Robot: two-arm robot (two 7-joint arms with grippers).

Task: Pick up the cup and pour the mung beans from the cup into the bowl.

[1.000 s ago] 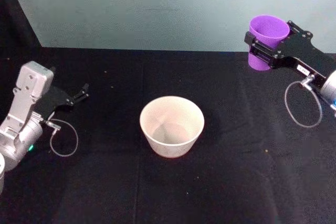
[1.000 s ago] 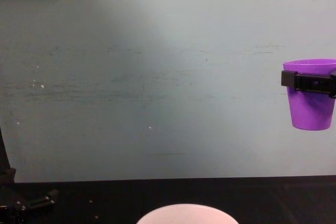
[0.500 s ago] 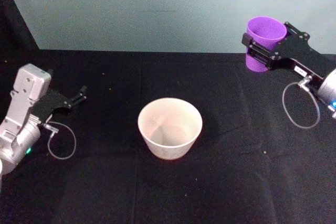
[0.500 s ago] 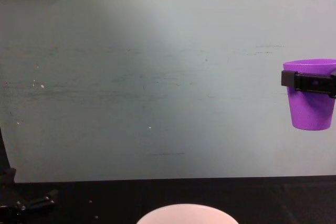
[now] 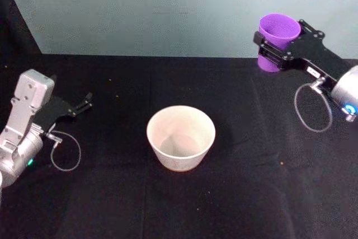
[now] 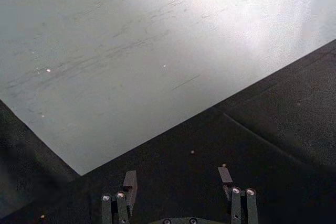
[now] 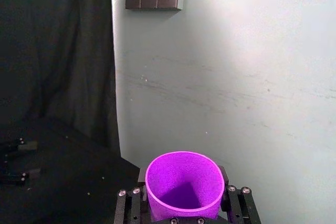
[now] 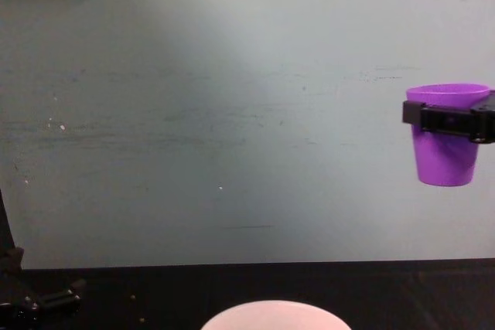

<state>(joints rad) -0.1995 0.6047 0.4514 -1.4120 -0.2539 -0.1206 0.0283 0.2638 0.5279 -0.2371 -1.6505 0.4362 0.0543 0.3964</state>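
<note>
At the left, the left claw (image 5: 84, 103) rests idle, low over the black table (image 5: 112, 200), its fingers apart and empty. The bowl (image 5: 168, 155) stands upright mid-table. High at the right, the right claw (image 8: 433, 117) is clamped around the purple cup (image 5: 278, 27), which is upright and well apart from the bowl. The carry is in hand. Next, I judge, the cup must travel leftward above the bowl before tipping.
</note>
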